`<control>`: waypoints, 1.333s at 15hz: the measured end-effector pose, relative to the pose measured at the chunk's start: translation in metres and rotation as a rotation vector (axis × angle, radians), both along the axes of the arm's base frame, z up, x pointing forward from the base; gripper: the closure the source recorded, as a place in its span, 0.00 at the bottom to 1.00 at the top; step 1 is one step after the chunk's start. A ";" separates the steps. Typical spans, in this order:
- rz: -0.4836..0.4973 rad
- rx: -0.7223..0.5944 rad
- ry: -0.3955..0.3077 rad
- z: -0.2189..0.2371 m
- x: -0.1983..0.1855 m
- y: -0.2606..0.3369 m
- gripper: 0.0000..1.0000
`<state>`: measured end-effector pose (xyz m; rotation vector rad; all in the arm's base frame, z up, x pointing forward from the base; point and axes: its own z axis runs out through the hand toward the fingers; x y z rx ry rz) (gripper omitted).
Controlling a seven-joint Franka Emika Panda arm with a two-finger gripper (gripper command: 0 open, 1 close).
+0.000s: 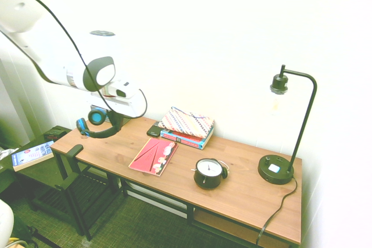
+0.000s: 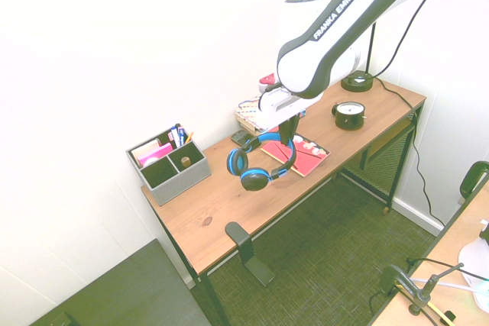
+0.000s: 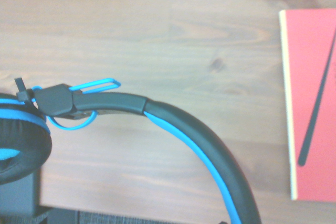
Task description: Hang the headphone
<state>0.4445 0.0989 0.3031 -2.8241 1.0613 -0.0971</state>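
- The headphone (image 2: 260, 159) hangs clear above the desk (image 2: 229, 208), mid-frame in the second exterior view, ear cups lowest.
- My tool (image 2: 287, 140) pinches its headband, pointing down.
- A red book (image 2: 304, 154) lies just right; a black hook (image 2: 246, 242) sits at the desk's front edge.

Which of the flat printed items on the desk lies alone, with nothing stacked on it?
The red booklet, flat by the alarm clock; the stacked books carry a patterned pouch.
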 end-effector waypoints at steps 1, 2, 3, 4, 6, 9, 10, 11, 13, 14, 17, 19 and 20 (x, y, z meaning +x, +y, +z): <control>0.021 0.001 0.005 0.000 -0.013 0.011 1.00; 0.038 0.002 0.011 0.000 -0.027 0.021 1.00; 0.051 0.005 0.022 -0.003 -0.042 0.031 1.00; 0.064 0.008 0.035 -0.007 -0.056 0.039 1.00; 0.086 0.004 0.049 -0.020 -0.080 0.054 1.00; 0.113 -0.002 0.056 -0.039 -0.097 0.086 1.00; 0.127 -0.003 0.069 -0.050 -0.104 0.098 1.00; 0.140 -0.004 0.084 -0.062 -0.112 0.109 1.00; 0.160 -0.003 0.105 -0.085 -0.127 0.129 1.00; 0.166 -0.002 0.110 -0.096 -0.132 0.135 1.00; 0.167 0.006 0.110 -0.130 -0.137 0.144 1.00; 0.160 0.011 0.126 -0.160 -0.129 0.148 1.00; 0.148 0.006 0.134 -0.175 -0.121 0.149 1.00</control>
